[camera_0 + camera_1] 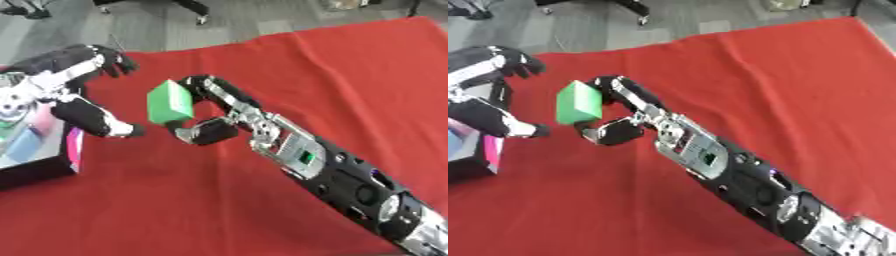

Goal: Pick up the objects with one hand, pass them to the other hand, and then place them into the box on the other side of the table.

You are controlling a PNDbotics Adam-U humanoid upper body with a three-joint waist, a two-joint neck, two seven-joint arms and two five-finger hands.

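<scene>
The right hand (214, 112) is pinching a green block (169, 102) above the red cloth (332, 80), long axis roughly upright. The left hand (74, 92) is waiting just to its left, fingers spread, box (39, 165) beneath it. The block is looking smooth, hard and flat-sided.

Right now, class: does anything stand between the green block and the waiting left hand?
Nothing visible does. The right hand holds the green block above the red cloth, and the left hand is spread open just beside it, ahead of the box.
</scene>
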